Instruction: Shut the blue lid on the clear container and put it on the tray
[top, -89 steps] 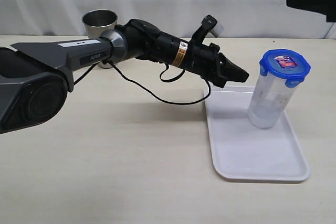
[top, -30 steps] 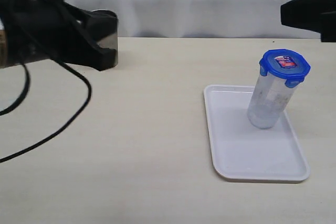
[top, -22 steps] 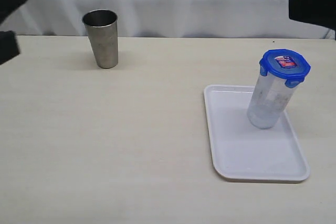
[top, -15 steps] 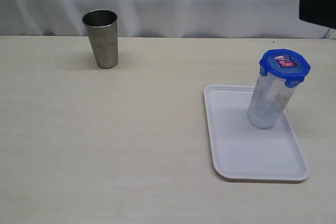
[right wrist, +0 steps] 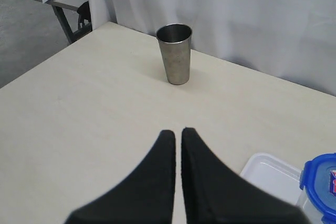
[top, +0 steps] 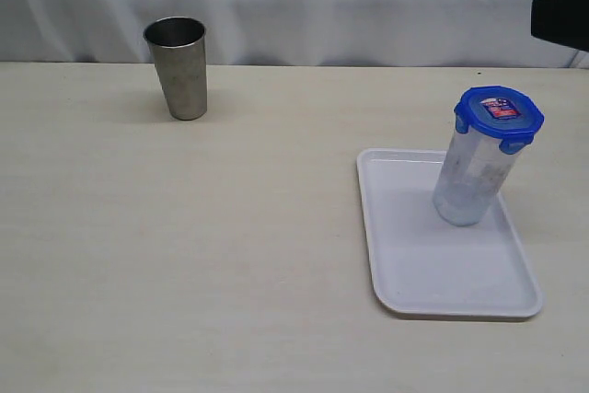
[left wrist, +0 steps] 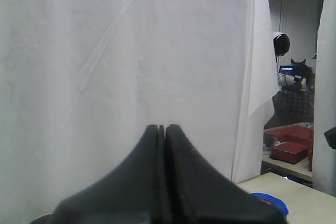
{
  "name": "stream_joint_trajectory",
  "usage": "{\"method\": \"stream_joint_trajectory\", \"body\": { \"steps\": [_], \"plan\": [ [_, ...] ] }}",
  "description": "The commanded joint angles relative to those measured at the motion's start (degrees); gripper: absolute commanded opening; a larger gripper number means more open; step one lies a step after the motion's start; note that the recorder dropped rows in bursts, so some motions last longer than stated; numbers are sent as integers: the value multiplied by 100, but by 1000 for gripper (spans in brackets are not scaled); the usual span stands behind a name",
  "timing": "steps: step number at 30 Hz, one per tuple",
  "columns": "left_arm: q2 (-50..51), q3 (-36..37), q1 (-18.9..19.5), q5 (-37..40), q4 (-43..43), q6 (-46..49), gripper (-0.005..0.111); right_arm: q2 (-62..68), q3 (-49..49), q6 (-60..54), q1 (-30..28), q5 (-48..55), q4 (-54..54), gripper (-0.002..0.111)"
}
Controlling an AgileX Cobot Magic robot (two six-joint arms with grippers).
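The clear container (top: 471,177) stands upright on the far part of the white tray (top: 433,273), with the blue lid (top: 499,117) sitting on top of it. No gripper touches it. My left gripper (left wrist: 161,127) is out of the exterior view; in its wrist view it is shut and empty, facing the white curtain, with an edge of the blue lid (left wrist: 270,201) low beside it. In the right wrist view my right gripper (right wrist: 178,131) hangs above the table, shut with nothing in it, and the tray (right wrist: 268,174) and blue lid (right wrist: 321,179) lie off to one side.
A steel cup (top: 176,66) stands at the back left of the table, also seen as the steel cup (right wrist: 175,53) ahead of the right gripper. A dark part of the right arm (top: 561,11) juts in at the upper right. A white curtain hangs behind the table.
The left arm has pulled back from near the container to the left and out of the exterior view, uncovering the steel cup. The right arm's dark part has slid slightly rightward.
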Motion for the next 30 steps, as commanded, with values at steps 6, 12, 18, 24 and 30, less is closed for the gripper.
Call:
{"method": "stream_joint_trajectory", "body": {
  "steps": [6, 12, 18, 24, 30],
  "plan": [
    [-21, 47, -35, -17, 43, -38, 0, -24, 12, -35, 6, -47, -20, 5],
    [-21, 47, -35, -17, 43, -38, 0, -24, 12, -35, 6, -47, -20, 5],
    [-21, 47, -35, -44, -157, -27, 0, -24, 12, -35, 6, -47, -20, 5],
    [-21, 47, -35, 525, -3218, 2465, 0, -24, 12, -35, 6, -47, -20, 5],
    [-21, 47, -35, 668, -7883, 7947, 0, -24, 12, -35, 6, -47, -20, 5]
  ]
}}
